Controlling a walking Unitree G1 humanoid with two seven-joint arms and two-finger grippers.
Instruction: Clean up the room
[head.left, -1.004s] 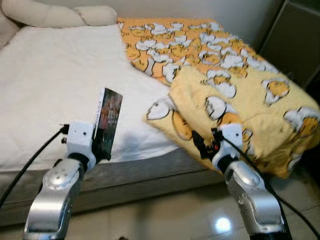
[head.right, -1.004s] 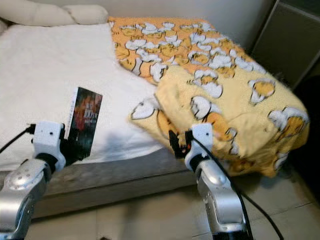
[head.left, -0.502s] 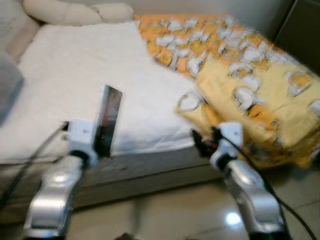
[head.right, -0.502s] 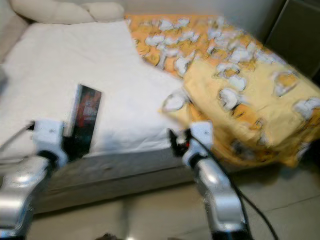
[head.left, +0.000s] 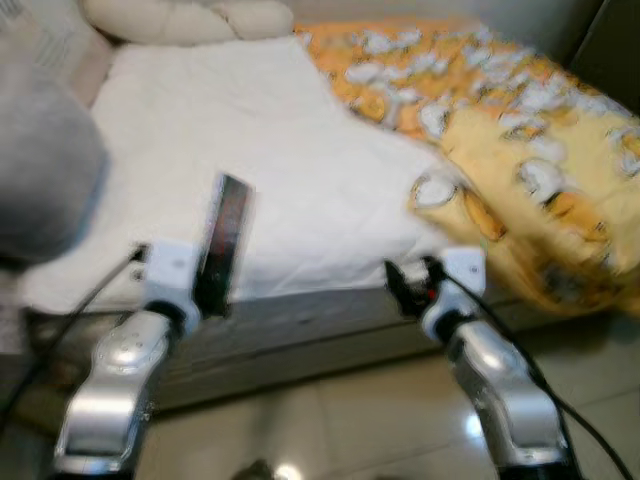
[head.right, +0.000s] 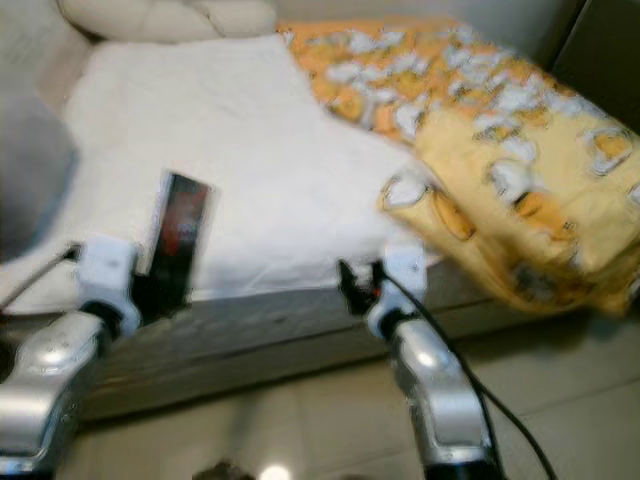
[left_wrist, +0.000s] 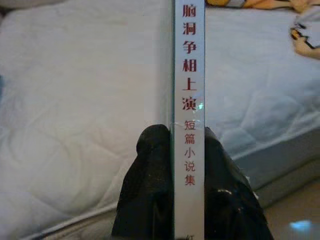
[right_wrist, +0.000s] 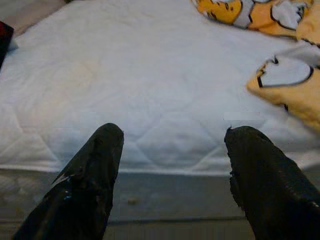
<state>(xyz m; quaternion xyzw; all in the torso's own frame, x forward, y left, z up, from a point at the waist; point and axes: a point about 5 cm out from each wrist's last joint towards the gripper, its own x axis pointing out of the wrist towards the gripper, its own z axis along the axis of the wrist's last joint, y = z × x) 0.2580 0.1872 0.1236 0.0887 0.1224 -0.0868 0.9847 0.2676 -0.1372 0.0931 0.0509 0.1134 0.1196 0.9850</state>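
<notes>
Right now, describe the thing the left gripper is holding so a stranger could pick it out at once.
Start at the bed with the white mattress; at its near edge the left gripper is raised. Clamped upright between its black fingers is a thin book, dark-covered, with red Chinese characters down its pale spine. Unlike the yellow blanket, it is rigid.

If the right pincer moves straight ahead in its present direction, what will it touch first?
Probably the white mattress: the open right pincer points at its front edge and top. The yellow blanket lies off to one side, out of that line. Depth is hard to judge.
</notes>
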